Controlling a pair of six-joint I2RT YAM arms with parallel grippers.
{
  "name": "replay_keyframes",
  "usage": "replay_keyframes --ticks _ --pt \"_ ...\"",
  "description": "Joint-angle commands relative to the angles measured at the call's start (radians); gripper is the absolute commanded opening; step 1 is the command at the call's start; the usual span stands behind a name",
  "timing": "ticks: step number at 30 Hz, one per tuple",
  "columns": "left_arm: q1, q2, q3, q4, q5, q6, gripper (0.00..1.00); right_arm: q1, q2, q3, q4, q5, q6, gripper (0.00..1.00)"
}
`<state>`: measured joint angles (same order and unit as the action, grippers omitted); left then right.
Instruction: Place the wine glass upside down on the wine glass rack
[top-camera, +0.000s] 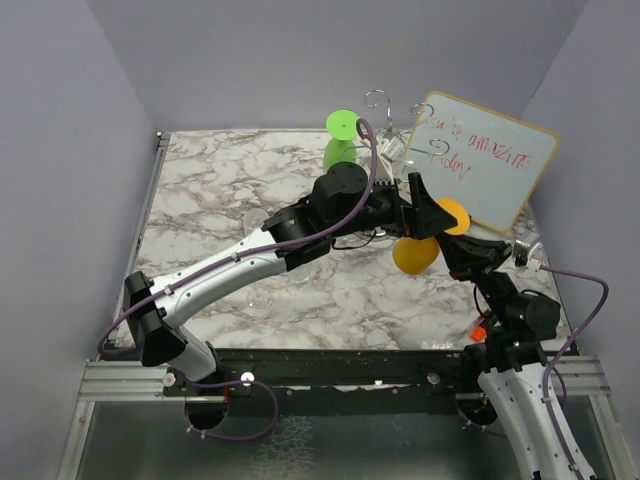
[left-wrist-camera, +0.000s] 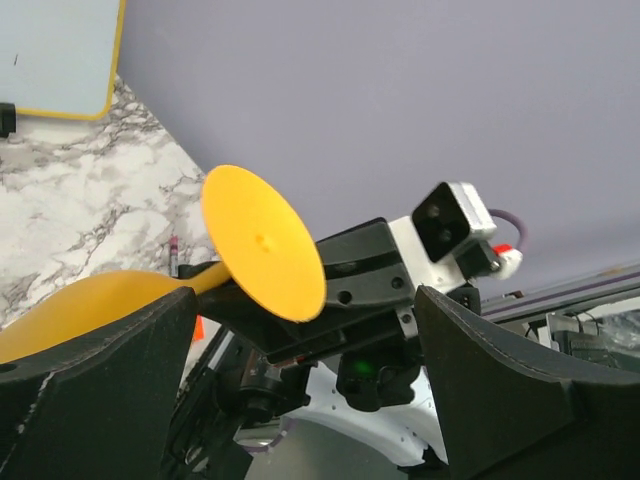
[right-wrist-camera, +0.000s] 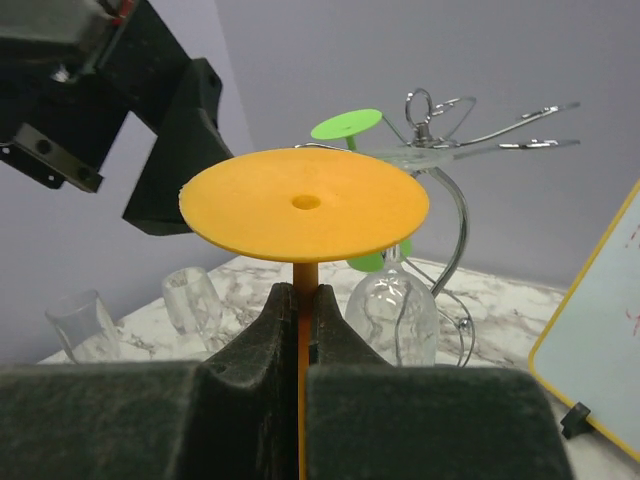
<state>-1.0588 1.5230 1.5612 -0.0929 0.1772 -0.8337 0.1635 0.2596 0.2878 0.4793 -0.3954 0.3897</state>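
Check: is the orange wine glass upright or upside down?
Upside down: the orange wine glass has its foot on top, stem clamped below in the right hand, like the green glass racked behind.

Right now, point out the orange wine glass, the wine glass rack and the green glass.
orange wine glass (right-wrist-camera: 350, 215): right wrist view, on its flat foot.
wine glass rack (right-wrist-camera: 464, 222): right wrist view, on the curved chrome post.
green glass (right-wrist-camera: 347, 123): right wrist view, on its foot.
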Motion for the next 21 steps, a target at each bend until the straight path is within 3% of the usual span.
replay_keyframes --ticks 1,7,21 --pt "0.033 0.024 0.017 -0.025 0.066 -0.058 0.88 0.002 0.024 0.042 0.047 -0.110 -0.077 0.01" --pt "0.062 0.036 0.042 -0.037 0.146 -0.083 0.58 0.003 0.043 0.061 0.061 -0.162 -0.110 0.01" --pt "0.124 -0.032 -0.058 0.021 0.299 -0.192 0.21 0.002 0.062 0.091 0.012 -0.268 -0.181 0.01"
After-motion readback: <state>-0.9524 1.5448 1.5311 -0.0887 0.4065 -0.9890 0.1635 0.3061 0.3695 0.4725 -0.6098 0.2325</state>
